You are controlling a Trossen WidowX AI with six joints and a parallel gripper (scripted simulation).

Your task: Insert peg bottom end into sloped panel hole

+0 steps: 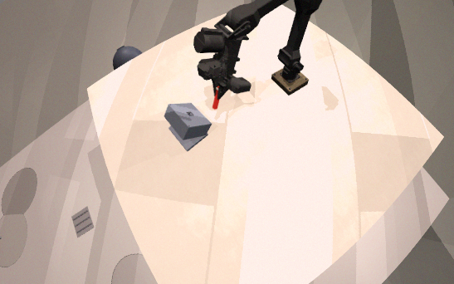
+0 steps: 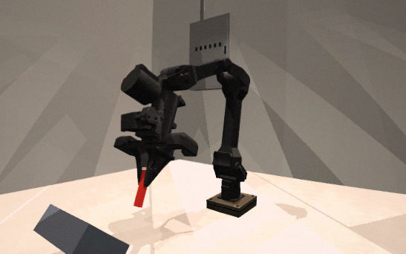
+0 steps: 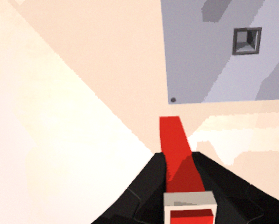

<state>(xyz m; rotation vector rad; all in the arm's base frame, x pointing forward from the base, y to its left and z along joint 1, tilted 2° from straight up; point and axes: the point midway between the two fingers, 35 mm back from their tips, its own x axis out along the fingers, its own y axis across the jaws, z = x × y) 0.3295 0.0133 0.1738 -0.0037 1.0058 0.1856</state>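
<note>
My gripper (image 1: 219, 95) (image 2: 142, 183) (image 3: 176, 161) is shut on a red peg (image 1: 215, 102) (image 2: 139, 194) (image 3: 173, 137) with flat sides and a pale band near its top. The peg is held in the air, slightly tilted, with its bottom end free. The grey sloped panel (image 1: 196, 120) (image 2: 61, 228) (image 3: 195, 65) stands beside it, to its left in the top and exterior views. The square hole (image 1: 189, 113) (image 3: 246, 41) in its face is up and to the right of the peg's end in the wrist view. The exterior view does not show the hole.
The arm's base plate (image 1: 290, 85) (image 2: 231, 208) stands on the pale table (image 1: 290, 187) (image 2: 311, 230), to the right of the gripper in the top and exterior views. The panel has its own flat foot (image 1: 187, 144) beneath it. A dark round object (image 1: 127, 56) shows beyond the table edge.
</note>
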